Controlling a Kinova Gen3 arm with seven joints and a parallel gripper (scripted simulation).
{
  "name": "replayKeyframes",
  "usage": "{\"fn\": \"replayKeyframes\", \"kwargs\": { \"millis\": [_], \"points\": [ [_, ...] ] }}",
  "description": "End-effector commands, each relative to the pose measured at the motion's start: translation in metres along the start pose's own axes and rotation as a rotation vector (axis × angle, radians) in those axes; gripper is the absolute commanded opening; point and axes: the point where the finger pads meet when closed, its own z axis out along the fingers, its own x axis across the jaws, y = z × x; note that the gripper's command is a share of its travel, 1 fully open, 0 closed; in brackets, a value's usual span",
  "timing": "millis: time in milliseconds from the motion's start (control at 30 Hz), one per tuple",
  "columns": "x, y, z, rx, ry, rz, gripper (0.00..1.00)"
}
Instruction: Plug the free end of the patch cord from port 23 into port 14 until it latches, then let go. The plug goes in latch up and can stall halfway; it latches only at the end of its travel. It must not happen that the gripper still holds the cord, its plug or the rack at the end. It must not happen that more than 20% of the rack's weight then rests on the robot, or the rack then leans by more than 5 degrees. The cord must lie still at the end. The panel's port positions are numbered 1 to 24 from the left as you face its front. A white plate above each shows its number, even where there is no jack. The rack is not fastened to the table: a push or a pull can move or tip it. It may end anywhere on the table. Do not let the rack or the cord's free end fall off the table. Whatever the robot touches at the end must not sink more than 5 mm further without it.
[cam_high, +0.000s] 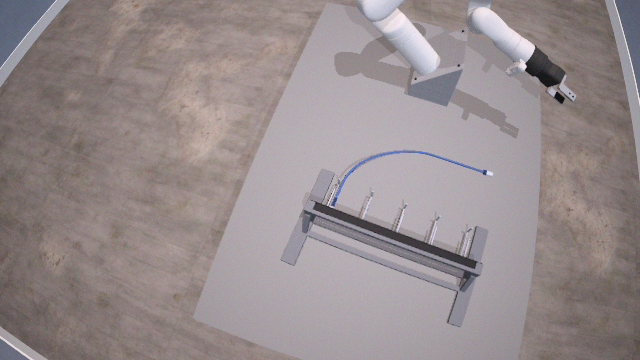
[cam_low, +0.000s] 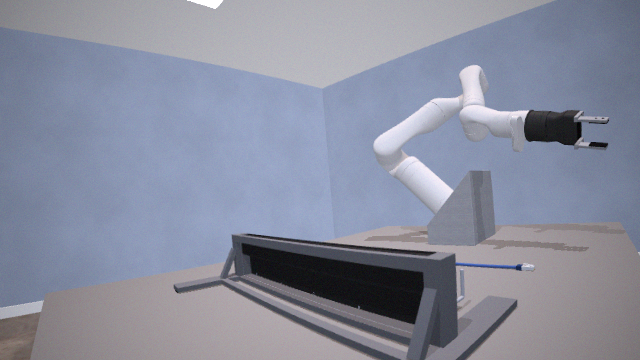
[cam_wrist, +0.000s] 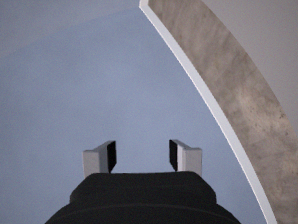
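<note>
With the gripper (cam_low: 591, 132) spread wide and empty at upper right, the arm should descend squarely over the white plug (cam_high: 488, 173) lying right of centre, latch up, well behind the rack (cam_high: 320, 181).

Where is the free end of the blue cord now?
In the top view, the plug lies on the table, behind the right end of the rack and far below the open gripper.

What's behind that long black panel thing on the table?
Behind the panel a blue cord curves out from one end across the table, its white plug lying loose. Several small upright brackets stand there too. The ports themselves are too small to see.
</note>
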Motion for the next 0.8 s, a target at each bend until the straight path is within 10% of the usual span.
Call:
{"fn": "replayKeyframes", "kwargs": {
  "millis": [0, 767],
  "points": [
    [-0.001, 0.0006, 0.0, -0.001, -0.002, 0.001, 1.0],
    [-0.0021, 0.0022, 0.0023, -0.009, 0.001, -0.019, 1.0]
  ]
}}
